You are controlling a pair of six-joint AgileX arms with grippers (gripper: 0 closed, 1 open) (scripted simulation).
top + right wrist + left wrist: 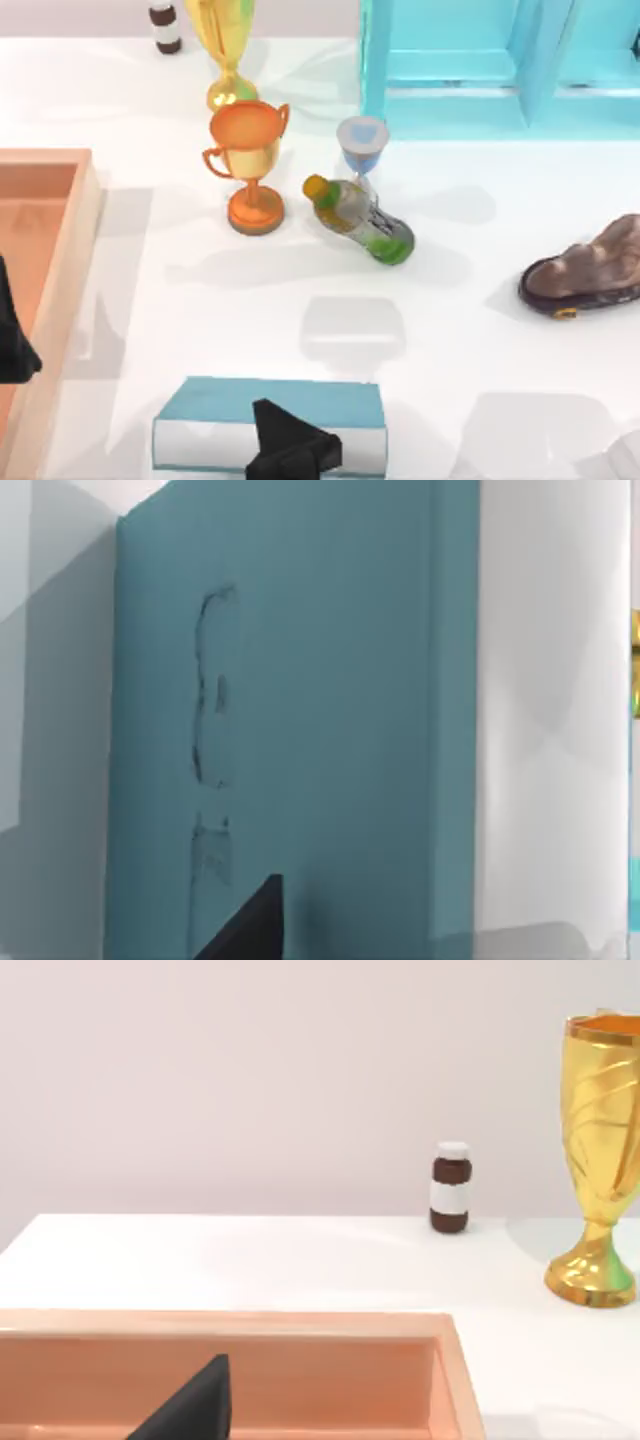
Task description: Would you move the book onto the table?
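Observation:
The book [270,405], a wide teal hardcover with white page edges, is at the front middle of the top view and looks raised above the white table [470,250], its soft shadow lying farther back. My right gripper [290,450] is at the book's near long edge, shut on it. In the right wrist view the teal cover [300,710] is close up, with one dark finger [248,928] against it. My left gripper [12,350] is parked at the left edge over the wooden tray [60,260].
An orange trophy [250,165], a gold trophy [228,50], an hourglass [361,150] and a lying bottle [362,218] crowd the middle. A brown shoe [590,265] lies at the right. The cyan shelf unit [500,60] stands at the back right, with a small brown jar [450,1188] at the back left.

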